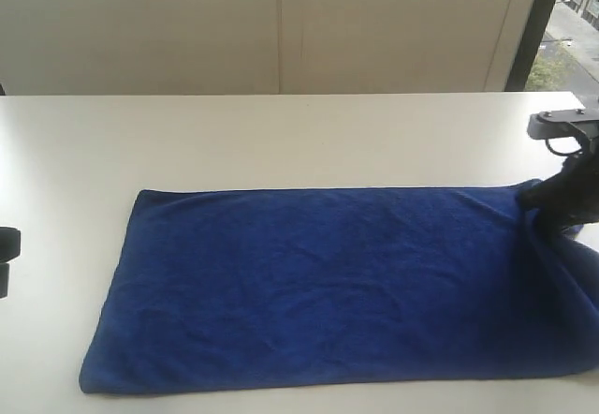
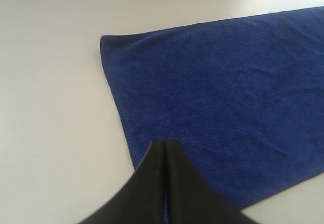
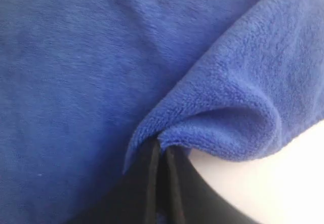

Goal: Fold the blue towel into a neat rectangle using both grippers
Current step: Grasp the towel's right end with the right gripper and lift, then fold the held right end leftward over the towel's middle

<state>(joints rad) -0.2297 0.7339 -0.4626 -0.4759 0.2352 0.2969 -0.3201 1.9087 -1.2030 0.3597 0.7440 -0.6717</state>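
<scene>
The blue towel [image 1: 318, 283] is lying flat on the white table [image 1: 281, 133], its right end bunching where the right gripper [image 3: 162, 150] is pinching it. The left gripper [image 2: 166, 145] is hovering clenched and empty near the other end. It should be staying clear while the right one alone carries its end over to the left. Terry folds are hiding how deep the pinch is reaching.

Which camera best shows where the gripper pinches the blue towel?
The right wrist view: the right gripper is shut on a bunched fold of the blue towel. The exterior view shows that corner small and half hidden. The left wrist view shows only the towel's other end, lying flat.
</scene>
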